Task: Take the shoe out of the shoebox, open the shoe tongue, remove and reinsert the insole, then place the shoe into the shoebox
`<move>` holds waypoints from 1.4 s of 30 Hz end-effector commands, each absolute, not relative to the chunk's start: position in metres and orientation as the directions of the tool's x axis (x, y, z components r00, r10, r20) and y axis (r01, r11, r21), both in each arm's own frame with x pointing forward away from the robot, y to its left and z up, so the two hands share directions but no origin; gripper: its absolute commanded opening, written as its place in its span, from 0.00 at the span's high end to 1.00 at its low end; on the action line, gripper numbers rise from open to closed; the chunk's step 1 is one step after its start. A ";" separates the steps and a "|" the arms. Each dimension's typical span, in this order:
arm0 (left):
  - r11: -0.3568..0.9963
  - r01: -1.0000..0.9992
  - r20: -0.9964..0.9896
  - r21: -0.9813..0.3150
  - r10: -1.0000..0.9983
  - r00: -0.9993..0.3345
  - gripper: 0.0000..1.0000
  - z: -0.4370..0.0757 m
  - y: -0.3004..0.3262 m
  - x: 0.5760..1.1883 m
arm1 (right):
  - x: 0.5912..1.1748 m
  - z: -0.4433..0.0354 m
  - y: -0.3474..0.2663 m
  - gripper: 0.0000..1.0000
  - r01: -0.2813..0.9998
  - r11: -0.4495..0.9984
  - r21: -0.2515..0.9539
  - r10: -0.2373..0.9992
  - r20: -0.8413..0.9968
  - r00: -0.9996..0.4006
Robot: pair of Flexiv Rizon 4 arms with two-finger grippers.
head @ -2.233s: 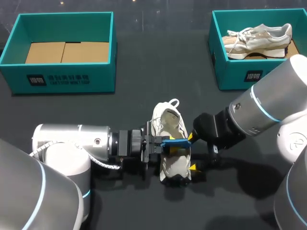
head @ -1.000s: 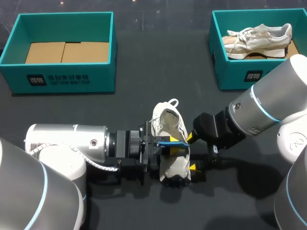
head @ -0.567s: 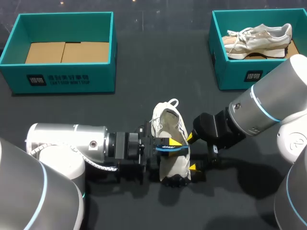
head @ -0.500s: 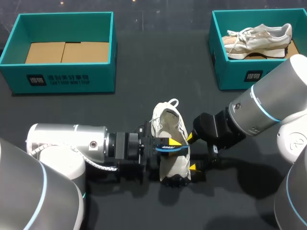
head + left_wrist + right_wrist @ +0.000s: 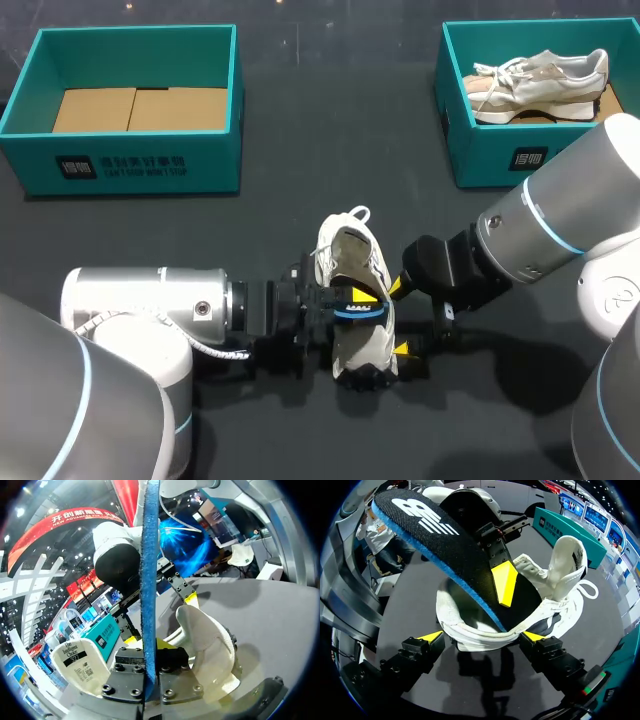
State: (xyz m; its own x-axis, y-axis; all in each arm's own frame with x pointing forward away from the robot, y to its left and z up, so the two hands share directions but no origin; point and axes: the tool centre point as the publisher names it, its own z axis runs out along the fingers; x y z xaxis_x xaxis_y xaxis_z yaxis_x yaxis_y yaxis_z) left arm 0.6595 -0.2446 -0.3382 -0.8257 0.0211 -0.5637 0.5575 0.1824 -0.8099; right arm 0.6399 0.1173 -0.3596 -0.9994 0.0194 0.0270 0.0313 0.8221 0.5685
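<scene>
Left tool (image 5: 345,303) is pinched tight on the insole (image 5: 445,545), which stands edge-on between its fingers in the left wrist view. Your right tool (image 5: 399,318) comes in from the other side with its fingers spread wide. The rear of the shoe (image 5: 352,255) sits between the yellow tips, and each tip appears to press against it, so I judge it is bracing the shoe.

You are at the insole step. One end of the insole is tucked inside the shoe's mouth and the other is lifted well clear of the collar. The pictures do not settle whether it is on its way out or back in. If out, you need to pull along the insole's length until the buried end clears the tongue. If in, you need to feed that end forward toward the toe and lay the raised end flat in the heel. Either way, the right tool has to keep the shoe from sliding.

The shoe stands sole-down in the middle of the desk (image 5: 300,150), well apart from the empty shoebox (image 5: 135,170) at the far left. It is white and soft-sided, with its tongue folded up and forward and a lace loop beyond it. The insole is black on top and blue beneath, and it bows under the grip.
</scene>
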 end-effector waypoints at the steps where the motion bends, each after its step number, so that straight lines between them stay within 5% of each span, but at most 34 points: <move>1: 0.194 0.552 -0.559 -0.811 0.021 -0.829 1.00 -0.343 -0.249 0.662 | 0.638 -0.361 0.119 0.00 0.031 0.822 0.569 0.021 0.024 -0.999; 6: 0.197 0.536 -0.544 -0.821 0.019 -0.839 1.00 -0.338 -0.248 0.657 | 0.638 -0.361 0.119 0.00 0.031 0.822 0.569 0.021 0.024 -0.999; 7: 0.198 0.535 -0.543 -0.821 0.018 -0.840 0.90 -0.335 -0.247 0.655 | 0.638 -0.361 0.119 0.00 0.031 0.822 0.569 0.021 0.024 -0.999; 13: 0.192 0.533 -0.540 -0.824 0.016 -0.841 0.70 -0.320 -0.244 0.645 | 0.638 -0.361 0.119 0.00 0.031 0.822 0.569 0.021 0.024 -0.999; 18: 0.181 0.533 -0.539 -0.826 0.024 -0.842 0.67 -0.311 -0.242 0.639 | 0.638 -0.361 0.119 0.00 0.031 0.822 0.569 0.021 0.024 -0.999; 25: 0.170 0.547 -0.550 -0.820 0.037 -0.835 0.70 -0.302 -0.239 0.631 | 0.638 -0.361 0.119 0.00 0.031 0.822 0.569 0.021 0.024 -0.999; 28: 0.167 0.554 -0.556 -0.815 0.041 -0.830 1.00 -0.300 -0.238 0.629 | 0.638 -0.361 0.119 0.00 0.031 0.822 0.569 0.021 0.024 -0.999; 42: 0.173 0.590 -0.596 -0.789 0.024 -0.803 1.00 -0.318 -0.245 0.645 | 0.638 -0.361 0.119 0.00 0.031 0.822 0.569 0.021 0.024 -0.999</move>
State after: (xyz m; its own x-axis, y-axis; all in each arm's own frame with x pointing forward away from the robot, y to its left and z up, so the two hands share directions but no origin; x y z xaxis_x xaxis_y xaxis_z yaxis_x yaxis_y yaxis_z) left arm 0.6401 -0.2372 -0.3112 -0.8056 0.0293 -0.5918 0.5870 0.1748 -0.7905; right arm 0.6398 0.1177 -0.3596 -0.9995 0.0189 0.0270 0.0309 0.8219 0.5687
